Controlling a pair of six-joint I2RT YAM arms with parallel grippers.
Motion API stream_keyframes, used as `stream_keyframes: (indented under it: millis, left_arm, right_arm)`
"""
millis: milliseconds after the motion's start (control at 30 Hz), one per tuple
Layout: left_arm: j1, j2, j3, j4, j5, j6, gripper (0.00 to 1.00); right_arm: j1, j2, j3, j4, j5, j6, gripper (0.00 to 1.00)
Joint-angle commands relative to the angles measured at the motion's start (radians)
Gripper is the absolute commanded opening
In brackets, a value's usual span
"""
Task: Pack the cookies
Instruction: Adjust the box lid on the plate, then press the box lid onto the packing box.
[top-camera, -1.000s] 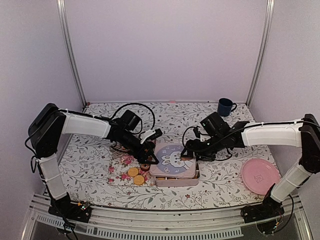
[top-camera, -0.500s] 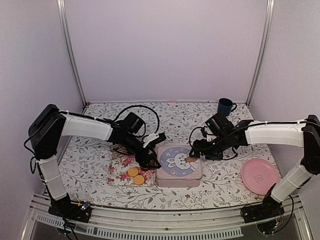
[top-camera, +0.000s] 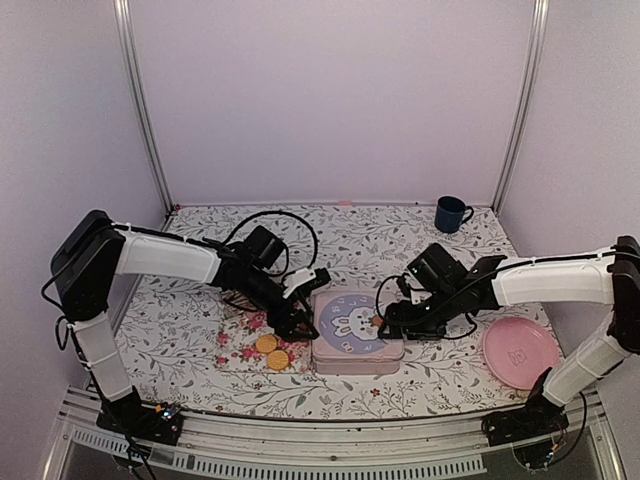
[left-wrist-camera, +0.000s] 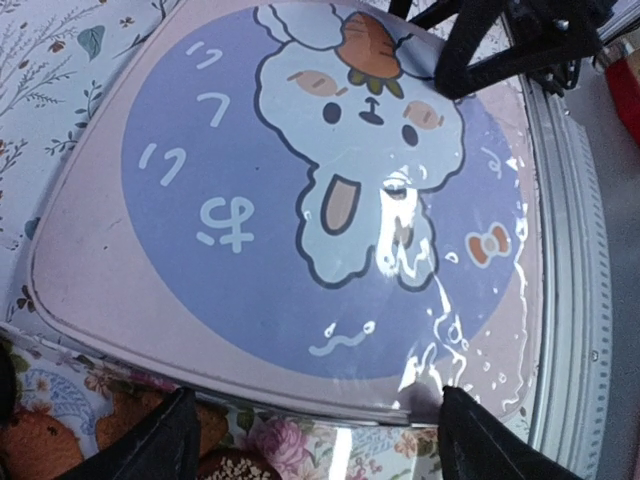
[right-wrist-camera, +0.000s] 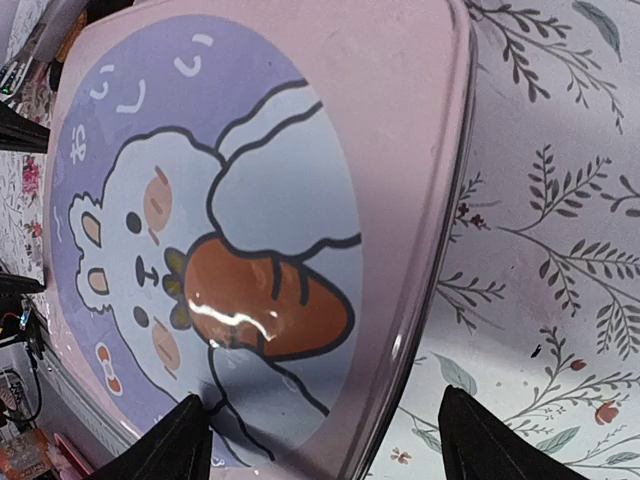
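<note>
The left gripper (top-camera: 301, 324) has its jaws spread wide with nothing between them, at the 9 o'clock edge of the pink tin (top-camera: 356, 366). The right gripper (top-camera: 384, 324) is spread in the same way, also grasping nothing, at the 3 o'clock edge. The tin is closed by its lid (left-wrist-camera: 300, 200) (a rabbit with a carrot is printed on it), so its contents cannot be seen. At 8 o'clock from the tin, 2 golden cookies (top-camera: 266, 343) lie on a floral cloth (top-camera: 232, 350). The left wrist view shows 1 dark cookie (left-wrist-camera: 235, 468) on this cloth, between the fingers (left-wrist-camera: 160, 445). A pink plate (top-camera: 520, 352) lies at 3 o'clock from the tin, and a blue mug (top-camera: 451, 213) stands at 1 o'clock.
</note>
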Motion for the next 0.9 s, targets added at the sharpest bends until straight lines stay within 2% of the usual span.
stream_keyframes:
  millis: [0, 467, 667, 867]
  left_arm:
    - [-0.025, -0.028, -0.039, -0.030, -0.052, 0.062, 0.82]
    - [-0.045, 0.002, -0.075, -0.014, -0.136, 0.069, 0.79]
    - [-0.054, 0.021, -0.108, 0.002, -0.188, 0.087, 0.79]
    - [-0.065, -0.026, -0.083, -0.036, -0.177, 0.107, 0.82]
  right_arm:
    - [0.033, -0.046, -0.075, 0.008, -0.010, 0.067, 0.78]
    - [0.056, -0.080, -0.135, 0.009, 0.048, 0.093, 0.74]
    - [0.062, -0.128, -0.222, 0.028, 0.047, 0.108, 0.67]
    - [0.067, -0.134, -0.181, -0.016, 0.072, 0.105, 0.64]
